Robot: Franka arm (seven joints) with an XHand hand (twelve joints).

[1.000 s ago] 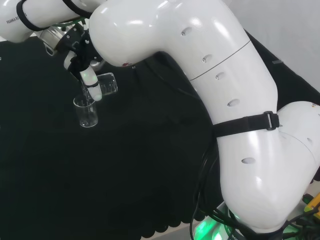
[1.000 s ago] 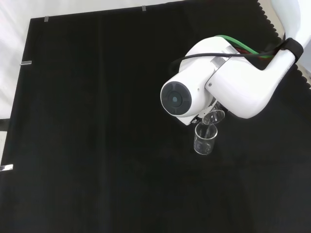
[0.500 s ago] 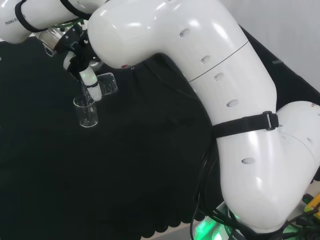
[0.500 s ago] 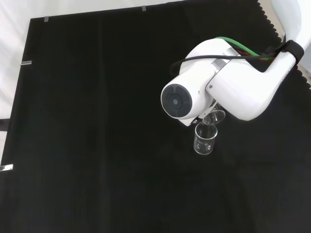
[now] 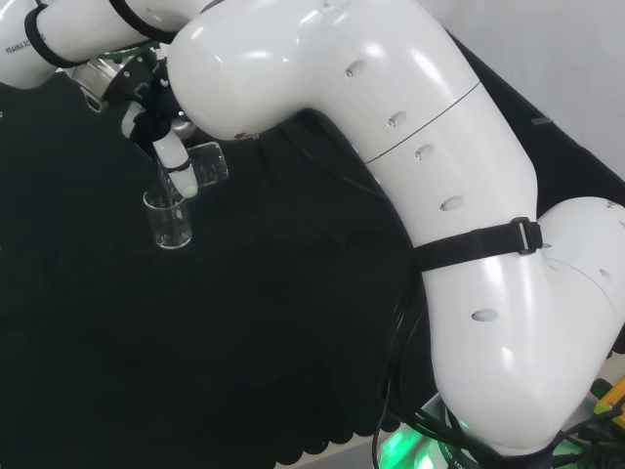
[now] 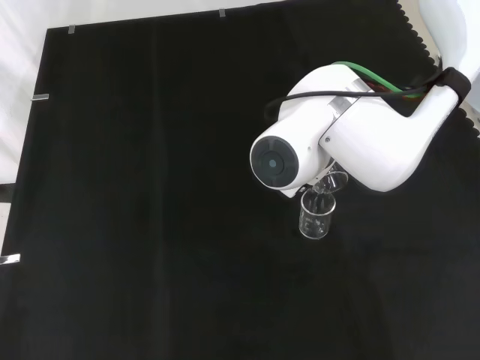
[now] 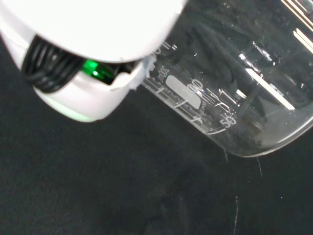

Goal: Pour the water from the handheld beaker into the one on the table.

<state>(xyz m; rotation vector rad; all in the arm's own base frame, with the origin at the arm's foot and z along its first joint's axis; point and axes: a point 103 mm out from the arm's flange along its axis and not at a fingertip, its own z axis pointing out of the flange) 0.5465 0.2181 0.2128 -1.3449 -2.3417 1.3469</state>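
The robot hand (image 5: pixel 168 147) clasped the tilted glass beaker (image 5: pixel 205 164), its lip over the standing beaker (image 5: pixel 169 221) so water would fall inside.

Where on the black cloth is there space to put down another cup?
Front view: the cloth is bare left of the standing beaker, out to the edges, and below it. It is crowded where the hand tips the held beaker over it.

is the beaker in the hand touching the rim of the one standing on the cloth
Cannot tell. In the head view the tilted held beaker overlaps the rim of the standing beaker; the front view shows the same overlap, no plain gap or contact.
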